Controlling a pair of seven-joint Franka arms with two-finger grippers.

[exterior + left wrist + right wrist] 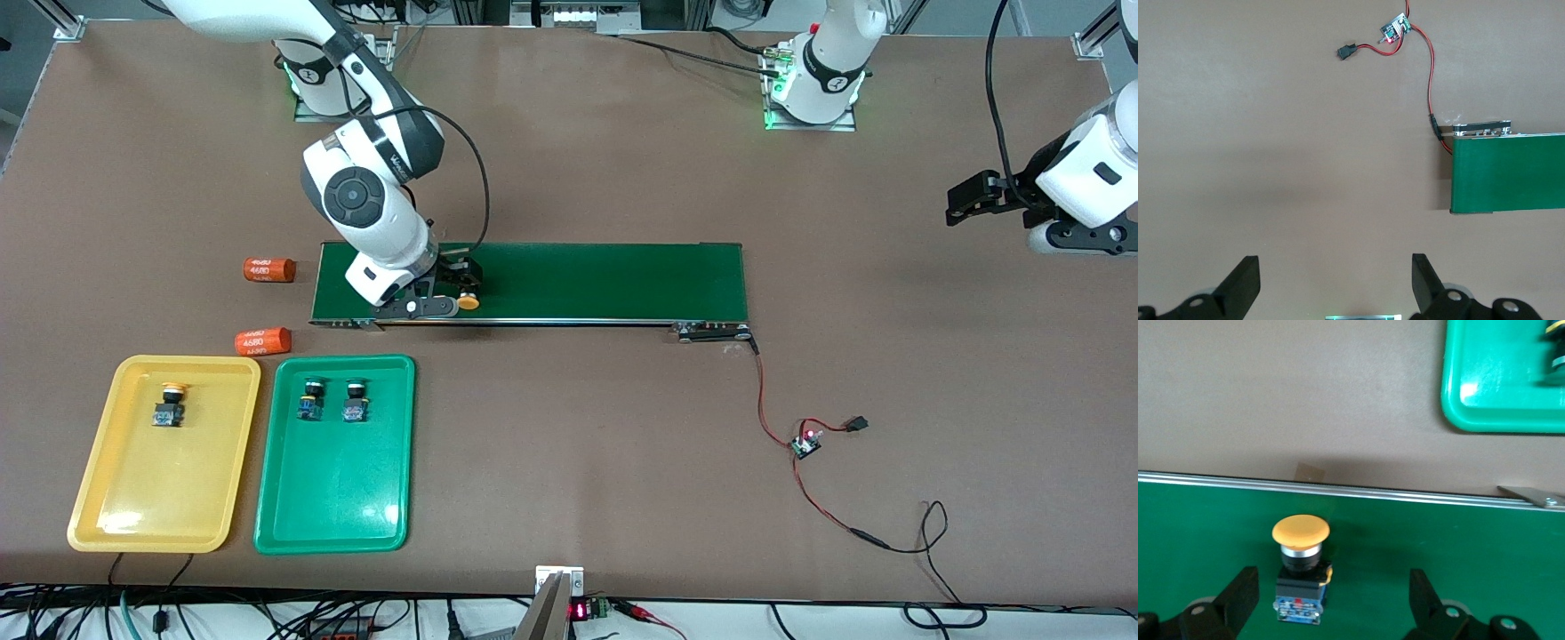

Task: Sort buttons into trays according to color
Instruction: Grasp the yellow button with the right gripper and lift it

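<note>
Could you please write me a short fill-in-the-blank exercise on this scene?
1. The yellow tray holds ___ button.
2. Both buttons in the green tray have ___ caps.
3. The right gripper's open jaws straddle a yellow button lying on the ___.
4. The left gripper hovers ___ over bare table.

Missing words: one; green; conveyor belt; open

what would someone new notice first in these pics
The right gripper, jaws open, is low over the green conveyor belt with a yellow button between its jaws. Nearer the camera, the yellow tray holds one yellow button and the green tray two green buttons. The left gripper waits open over bare table.
</note>
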